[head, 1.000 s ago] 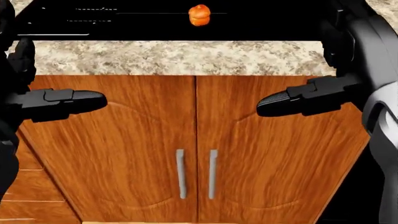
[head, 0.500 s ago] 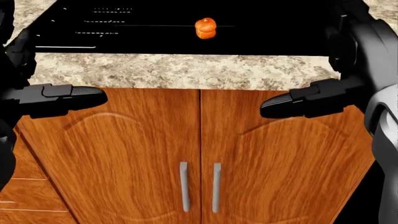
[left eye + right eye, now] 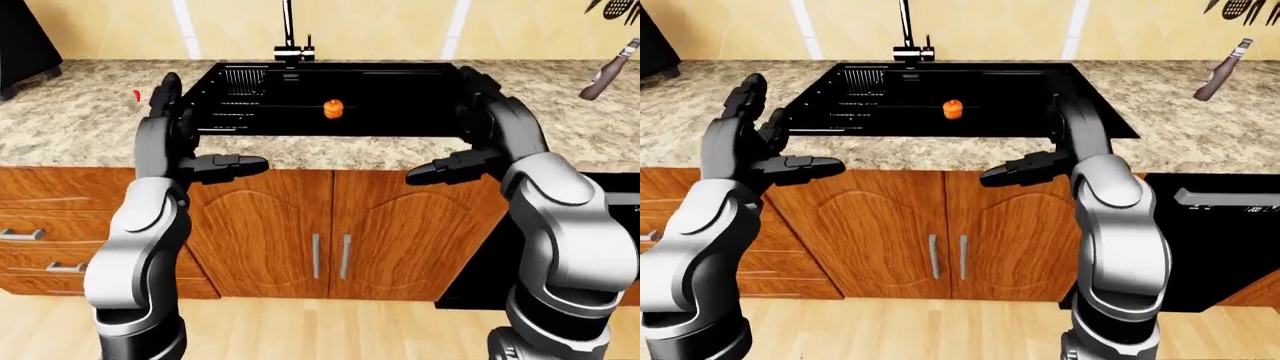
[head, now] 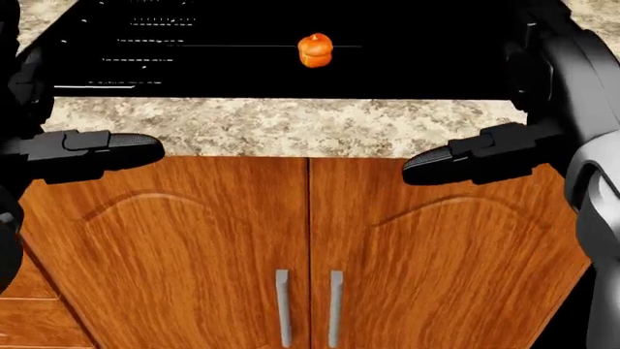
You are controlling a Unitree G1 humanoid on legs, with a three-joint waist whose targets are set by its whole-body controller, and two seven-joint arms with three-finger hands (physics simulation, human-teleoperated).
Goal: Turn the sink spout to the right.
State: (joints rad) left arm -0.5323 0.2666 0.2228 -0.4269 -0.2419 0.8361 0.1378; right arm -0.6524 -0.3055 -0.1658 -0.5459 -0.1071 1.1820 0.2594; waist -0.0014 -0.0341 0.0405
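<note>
Standing at the granite tabletop [image 3: 80, 127], facing the black sink [image 3: 440, 97] above the wooden cabinet doors [image 4: 310, 240]. Holding both arms raised short of the basin: left robot hand [image 3: 190, 139] with fingers spread wide and gripping nothing, right robot hand [image 3: 480, 139] likewise splayed and empty. Finding the sink spout [image 3: 288, 26] rising as a thin upright stem from its base at the sink's top edge in the left-eye view, well apart from both, across the whole basin. Sitting a little left of the basin's middle, so probably lying slightly nearer the left robot hand, though within neither's reach yet. Seeing only a small orange object [image 3: 333, 109] inside the basin, leaving open room above for reaching across
</note>
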